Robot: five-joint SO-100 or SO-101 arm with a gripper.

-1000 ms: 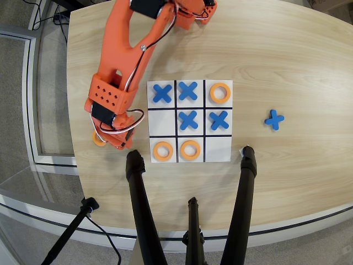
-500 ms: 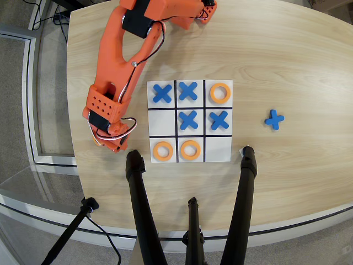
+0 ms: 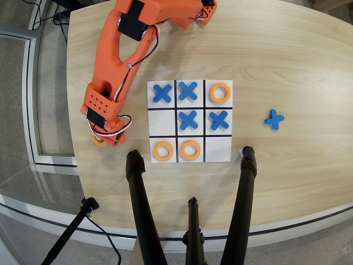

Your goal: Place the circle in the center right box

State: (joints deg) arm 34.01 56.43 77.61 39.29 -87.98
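Game well along, next ring not placed yet. In the overhead view the orange arm (image 3: 118,49) reaches down the left side of the worktop (image 3: 292,61), with the hand (image 3: 106,138) just off the grid board's (image 3: 190,121) left edge. A sliver of an orange circle (image 3: 99,140) shows under the hand; most of it is hidden. Can't tell how far the fingers are spread or whether they have a grip on it.

Board: blue X pieces in four cells, orange rings in three. Two cells are empty: the left cell of the middle row (image 3: 161,121) and the bottom-right one. The middle row's right cell already holds a blue X (image 3: 219,120), so by my read the empty left cell is the target.

Left: confirm grasp, lift, short move right, release.

Room: short path, but ring (image 3: 162,150) sits directly below the target. Tripod legs (image 3: 140,204) crowd the board's lower edge. A spare X (image 3: 274,119) lies well clear.
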